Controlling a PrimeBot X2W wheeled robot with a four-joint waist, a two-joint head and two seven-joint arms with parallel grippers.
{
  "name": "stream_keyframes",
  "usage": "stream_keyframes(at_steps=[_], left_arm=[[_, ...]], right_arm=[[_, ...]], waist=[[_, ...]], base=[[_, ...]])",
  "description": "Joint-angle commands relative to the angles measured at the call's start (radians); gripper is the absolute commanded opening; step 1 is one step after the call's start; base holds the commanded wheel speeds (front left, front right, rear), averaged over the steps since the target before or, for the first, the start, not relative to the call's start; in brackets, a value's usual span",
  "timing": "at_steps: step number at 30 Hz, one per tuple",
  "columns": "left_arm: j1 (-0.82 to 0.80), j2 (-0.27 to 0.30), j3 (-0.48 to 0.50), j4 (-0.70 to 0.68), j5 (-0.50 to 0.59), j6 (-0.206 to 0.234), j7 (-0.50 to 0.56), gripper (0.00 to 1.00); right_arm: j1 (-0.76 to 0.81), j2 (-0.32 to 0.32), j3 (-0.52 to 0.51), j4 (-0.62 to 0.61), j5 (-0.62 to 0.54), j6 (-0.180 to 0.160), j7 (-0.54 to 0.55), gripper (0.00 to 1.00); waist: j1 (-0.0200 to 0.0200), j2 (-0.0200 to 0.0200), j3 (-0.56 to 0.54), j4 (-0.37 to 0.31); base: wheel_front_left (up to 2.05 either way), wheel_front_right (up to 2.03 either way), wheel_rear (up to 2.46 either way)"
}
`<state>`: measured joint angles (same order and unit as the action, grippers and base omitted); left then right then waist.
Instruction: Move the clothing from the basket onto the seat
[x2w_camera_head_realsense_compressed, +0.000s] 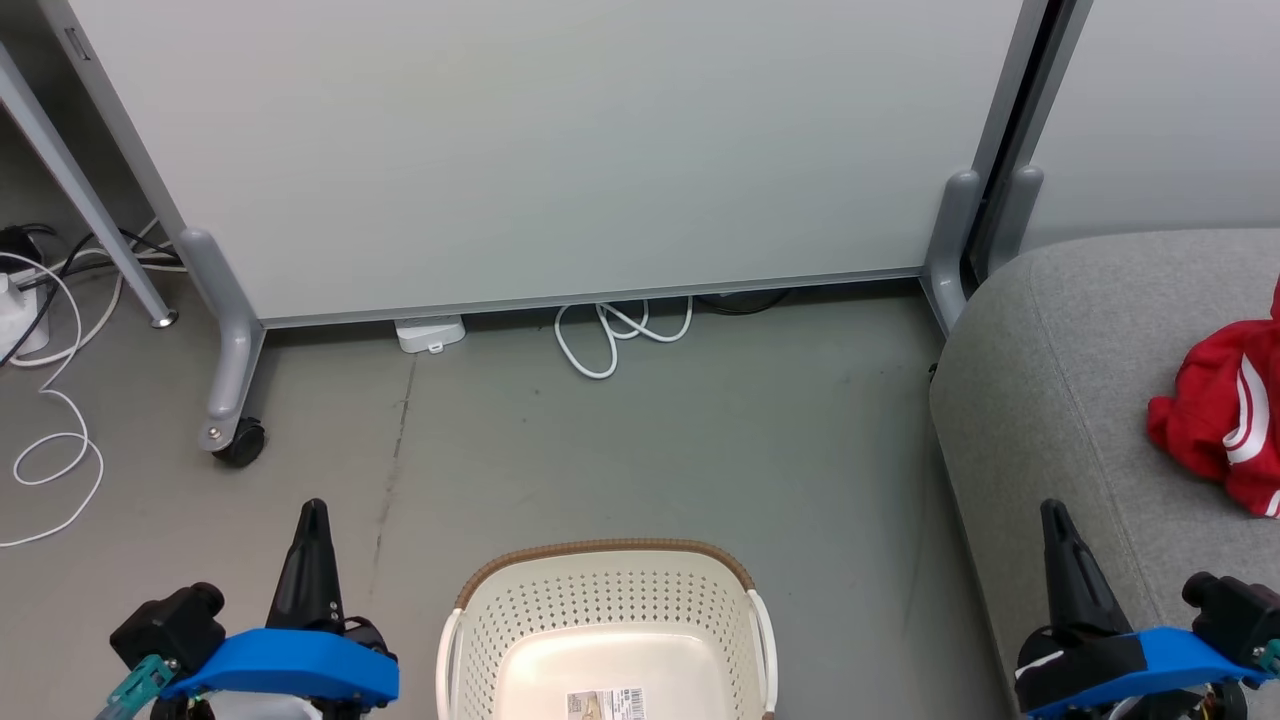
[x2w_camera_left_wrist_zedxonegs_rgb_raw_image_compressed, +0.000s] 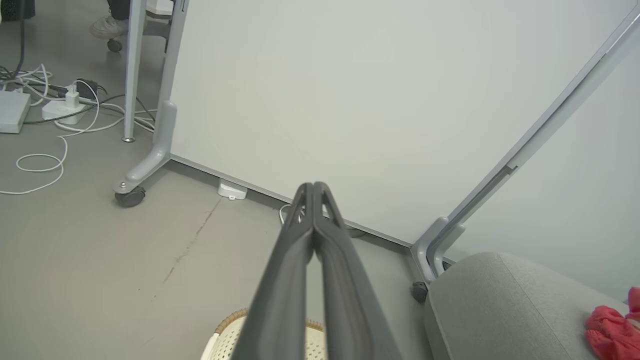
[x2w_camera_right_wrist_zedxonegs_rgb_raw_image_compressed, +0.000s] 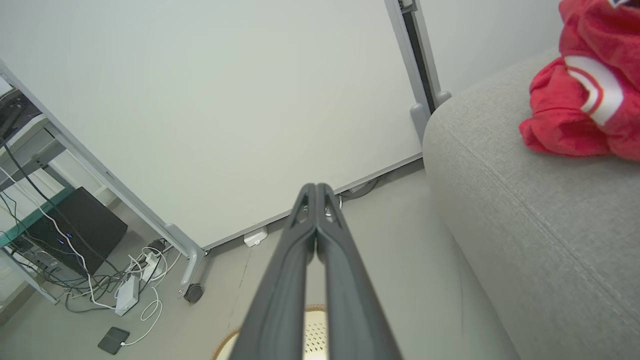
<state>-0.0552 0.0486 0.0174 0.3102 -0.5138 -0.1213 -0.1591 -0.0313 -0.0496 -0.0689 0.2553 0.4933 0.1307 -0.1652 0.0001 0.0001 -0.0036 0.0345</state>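
both my grippers are pointing forward with their fingers pressed together on nothing: the left gripper (x2w_camera_head_realsense_compressed: 313, 515) is showing left of the basket (x2w_camera_head_realsense_compressed: 600, 556), and the right gripper (x2w_camera_head_realsense_compressed: 1056, 515) is showing against the rounded near edge of the seat (x2w_camera_head_realsense_compressed: 1050, 400).

a white label (x2w_camera_head_realsense_compressed: 605, 703) is lying on the basket's pale bottom, carrying what looks like a barcode strip; its print is coming out too small to read. the clothing (x2w_camera_head_realsense_compressed: 1215, 420) is lying in a red heap on the seat, well apart from the basket, running off the right edge of the head view. white stripes are showing on it, but i am making out no lettering.

a stitched seam is running along the seat just inside its edge. a strip of floor (x2w_camera_head_realsense_compressed: 700, 450) is lying between the basket's right handle and the seat, and a wider stretch is spreading from the basket's brown rim to the panel (x2w_camera_head_realsense_compressed: 560, 150). a white cable (x2w_camera_head_realsense_compressed: 610, 345) is looping at the panel's foot, and a caster (x2w_camera_head_realsense_compressed: 240, 442) is standing ahead of my left gripper.
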Motion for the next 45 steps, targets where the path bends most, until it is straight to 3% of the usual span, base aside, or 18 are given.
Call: stream_keyframes(at_steps=[1,22,45], left_arm=[[-0.031,0.002,0.007,-0.022,-0.048,0.003,0.01,0.0],[-0.04,0.002,0.034,-0.049,-0.367,0.01,0.089,0.0],[-0.048,0.002,0.058,-0.066,-0.622,0.015,0.154,0.0]], right_arm=[[-0.029,-0.002,-0.004,-0.016,0.051,0.0,0.012,0.0],[-0.051,-0.002,-0.017,-0.013,0.375,0.0,0.093,0.0],[-0.068,-0.002,-0.028,-0.009,0.634,0.0,0.159,0.0]], waist=[[0.0,-0.0001,0.0,-0.001],[0.0,-0.0001,0.001,-0.008],[-0.0001,-0.0001,0.001,-0.015]], base=[[0.0,0.0,0.0],[0.0,0.0,0.0],[0.0,0.0,0.0]])
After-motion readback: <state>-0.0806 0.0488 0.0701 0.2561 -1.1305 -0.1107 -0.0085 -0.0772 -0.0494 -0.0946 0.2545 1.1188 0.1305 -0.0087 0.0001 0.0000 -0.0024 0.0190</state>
